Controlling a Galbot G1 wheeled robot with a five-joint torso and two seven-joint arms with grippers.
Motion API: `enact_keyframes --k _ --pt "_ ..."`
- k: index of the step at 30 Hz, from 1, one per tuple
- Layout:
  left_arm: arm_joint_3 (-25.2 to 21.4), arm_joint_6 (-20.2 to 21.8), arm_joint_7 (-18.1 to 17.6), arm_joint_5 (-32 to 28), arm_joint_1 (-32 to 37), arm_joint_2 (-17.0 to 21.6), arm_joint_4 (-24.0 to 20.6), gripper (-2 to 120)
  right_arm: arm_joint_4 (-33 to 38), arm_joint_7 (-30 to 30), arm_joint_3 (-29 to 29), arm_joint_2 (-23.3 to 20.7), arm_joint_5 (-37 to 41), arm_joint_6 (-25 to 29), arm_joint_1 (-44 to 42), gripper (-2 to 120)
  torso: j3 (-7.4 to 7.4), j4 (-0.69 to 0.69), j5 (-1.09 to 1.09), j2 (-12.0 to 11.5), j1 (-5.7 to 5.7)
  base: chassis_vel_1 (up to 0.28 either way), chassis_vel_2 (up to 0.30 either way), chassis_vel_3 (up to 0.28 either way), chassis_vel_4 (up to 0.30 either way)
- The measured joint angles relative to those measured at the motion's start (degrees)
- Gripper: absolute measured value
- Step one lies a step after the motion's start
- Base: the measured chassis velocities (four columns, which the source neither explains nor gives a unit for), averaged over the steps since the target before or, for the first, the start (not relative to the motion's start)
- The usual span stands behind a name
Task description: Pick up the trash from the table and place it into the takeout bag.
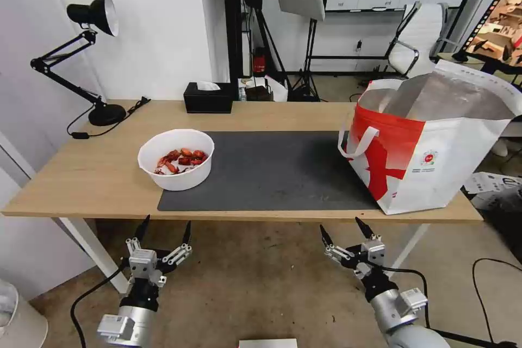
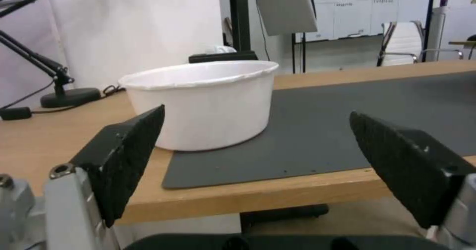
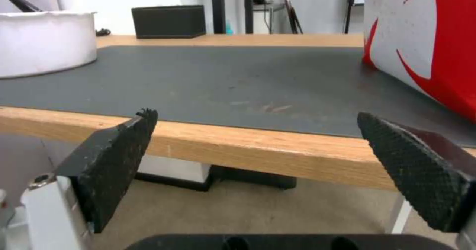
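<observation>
Bowl (image 1: 176, 159) of red shells is sitting at 9 o'clock on the desk (image 1: 98, 174), straddling the mat (image 1: 272, 168) edge, likely the last trash still out. Bag (image 1: 429, 141) is standing upright at 3 o'clock, mouth gaping, ready for drops. Left tool (image 1: 164, 234) is hanging below the desk's near edge at 7 o'clock, jaws wide apart, gripping nothing, pointing at the bowl. Right tool (image 1: 345, 231) is sitting at 5 o'clock, likewise spread, empty.

The takeout bag (image 1: 435, 157) hides its own floor behind its tall front wall, and its right corner runs off the head view's edge; the bag's round logo (image 1: 429, 158) is too small to read
</observation>
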Motion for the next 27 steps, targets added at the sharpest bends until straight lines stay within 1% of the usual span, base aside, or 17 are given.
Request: enact_keyframes --k 5,7,8,9,10,12,13,14,16,17,20,21,22,24,25,26,27 --pt "-0.6 1.7 -0.5 -2.0 -1.5 1.7 -0.9 100 0.0 0.0 0.0 0.0 0.0 0.0 0.0 100 0.0 0.02 -0.01 0.0 0.0 0.0 0.0 0.0 0.0" --pt "-1.9 5.3 -1.8 -5.5 -5.0 4.6 -2.1 100 0.0 0.0 0.0 0.0 0.0 0.0 0.0 100 0.0 0.01 -0.01 0.0 -0.01 0.0 0.0 0.0 0.0" --pt "-3.0 8.4 -2.8 -8.6 -7.5 6.8 -3.0 100 0.0 0.0 0.0 0.0 0.0 0.0 0.0 100 0.0 -0.01 -0.02 0.0 0.0 0.0 0.0 0.0 0.0" --pt "-3.0 8.4 -2.8 -8.6 -7.5 6.8 -3.0 100 0.0 0.0 0.0 0.0 0.0 0.0 0.0 100 0.0 -0.01 -0.02 0.0 0.0 0.0 0.0 0.0 0.0" --pt "-4.3 12.4 -3.8 -13.4 -10.2 9.7 -4.0 100 0.0 0.0 0.0 0.0 0.1 0.0 0.0 100 0.0 0.0 -0.02 0.0 0.0 0.0 0.0 0.0 0.0" --pt "-5.9 20.3 -6.5 -23.8 -15.7 16.8 -4.9 100 0.0 -0.1 0.0 0.0 0.1 0.0 0.0 100 0.0 0.01 -0.02 0.0 0.0 0.0 0.0 0.0 0.0" --pt "-5.9 20.3 -6.5 -23.8 -15.7 16.8 -4.9 100 0.0 -0.1 0.0 0.0 0.1 0.0 0.0 100 0.0 0.01 -0.02 0.0 0.0 0.0 0.0 0.0 0.0" --pt "-6.2 24.2 -7.9 -29.7 -19.0 21.6 -4.6 100 0.0 -0.1 0.0 0.0 0.1 0.0 0.0 100 0.0 0.01 -0.02 0.0 0.0 0.0 0.0 0.0 0.0" --pt "-5.5 29.8 -10.1 -39.8 -25.5 30.1 -2.0 100 0.0 -0.1 0.0 0.0 0.1 -0.1 0.1 100 0.01 -0.01 -0.01 0.0 0.01 0.0 0.0 0.0 0.0" --pt "-5.5 29.8 -10.1 -39.8 -25.5 30.1 -2.0 100 0.0 -0.1 0.0 0.0 0.1 -0.1 0.1 100 0.01 -0.01 -0.01 0.0 0.01 0.0 0.0 0.0 0.0" --pt "-1.3 36.6 -11.0 -54.1 -36.6 39.8 4.8 100 0.0 -0.1 0.0 0.0 0.1 -0.1 0.1 100 0.01 -0.02 0.0 0.0 0.01 0.0 0.0 0.0 0.0" --pt "-1.3 36.6 -11.0 -54.1 -36.6 39.8 4.8 100 0.0 -0.1 0.0 0.0 0.1 -0.1 0.1 100 0.01 -0.02 0.0 0.0 0.01 0.0 0.0 0.0 0.0" --pt "1.1 39.9 -10.3 -59.4 -40.9 43.0 7.8 100 0.0 -0.1 0.0 0.0 0.1 -0.1 0.1 100 0.01 -0.01 -0.01 0.0 0.02 0.0 0.0 0.0 0.0" --pt "5.3 46.1 -9.2 -65.1 -46.8 46.1 11.8 100 0.0 -0.1 0.0 0.0 0.1 -0.1 0.1 100 0.01 0.0 0.0 0.0 0.01 0.0 0.0 0.0 0.0" --pt "5.3 46.1 -9.2 -65.1 -46.8 46.1 11.8 100 0.0 -0.1 0.0 0.0 0.1 -0.1 0.1 100 0.01 0.0 0.0 0.0 0.01 0.0 0.0 0.0 0.0" --pt "9.0 49.4 -8.9 -67.3 -50.6 47.2 14.6 100 0.1 -0.1 0.0 0.0 0.1 -0.1 0.1 100 0.01 0.01 0.02 0.0 0.01 0.0 0.0 0.0 0.0" --pt "12.9 51.5 -8.8 -68.8 -54.3 47.5 17.3 100 0.1 -0.1 0.0 0.0 0.1 -0.1 0.1 100 0.01 0.0 -0.01 0.0 0.01 0.0 0.0 0.0 0.0"
